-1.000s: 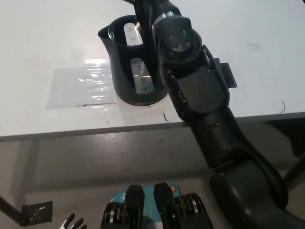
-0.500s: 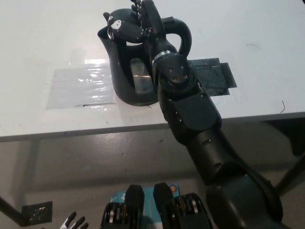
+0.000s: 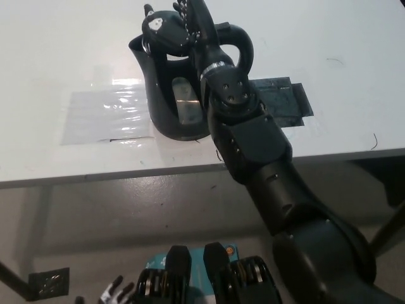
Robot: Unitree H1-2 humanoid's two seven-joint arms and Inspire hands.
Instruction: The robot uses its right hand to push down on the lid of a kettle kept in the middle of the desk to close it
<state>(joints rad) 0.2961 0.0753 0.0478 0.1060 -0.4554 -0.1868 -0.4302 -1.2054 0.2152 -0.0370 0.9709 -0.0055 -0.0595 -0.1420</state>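
Right hand (image 3: 190, 22) lies on the kettle's lid (image 3: 161, 28), fingers flat and together, gripping nothing. Black kettle (image 3: 174, 95) stands mid-worktop (image 3: 50, 50). Rigid, glossy plastic, probably light: press the lid's centre, straight down. Left hand (image 3: 114, 292) moves below, spread.

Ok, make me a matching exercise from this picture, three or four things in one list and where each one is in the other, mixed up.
Things:
1. kettle
2. right hand
3. left hand
4. dark mat

Places:
A. bottom edge, below the desk
B. flat on the desk, right of the kettle
C. standing mid-desk
D. on the kettle's lid

Pairs: 1-C, 2-D, 3-A, 4-B
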